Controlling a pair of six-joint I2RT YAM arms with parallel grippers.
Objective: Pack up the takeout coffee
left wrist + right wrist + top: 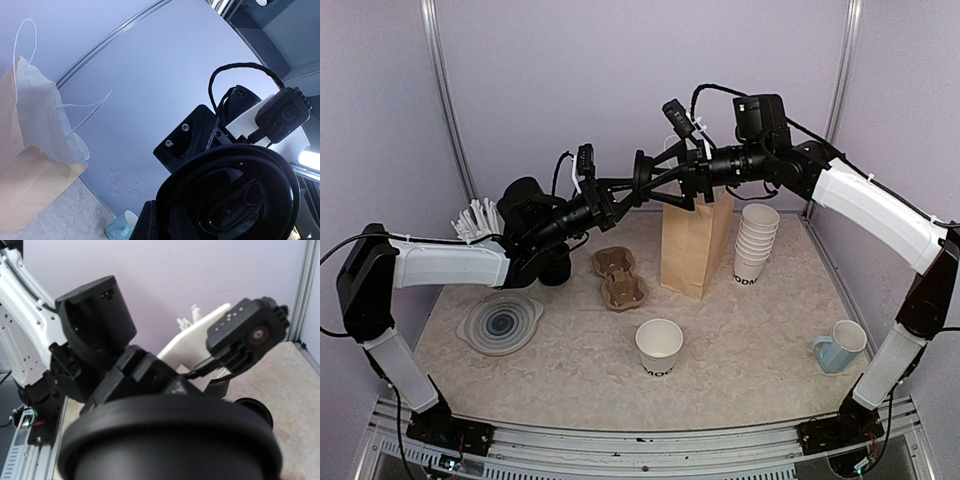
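Observation:
A black plastic lid (pixel 641 178) hangs edge-on in mid-air, up to the left of the brown paper bag (pixel 695 240). My left gripper (pixel 628 192) is shut on its rim. The lid fills the lower right of the left wrist view (pixel 235 200) and the bottom of the right wrist view (pixel 170 445). My right gripper (pixel 656 178) faces it from the right, jaws spread wide on either side of the lid; contact cannot be told. A lone lidless white paper cup (pixel 660 345) with black lettering stands at the front middle. This is the takeout coffee cup.
A cardboard cup carrier (pixel 618 277) lies left of the bag. A stack of lidless white cups (pixel 755 240) stands to the bag's right, a light blue mug (pixel 840 345) at the front right. A grey round dish (pixel 500 322) and white cutlery (pixel 475 220) sit on the left.

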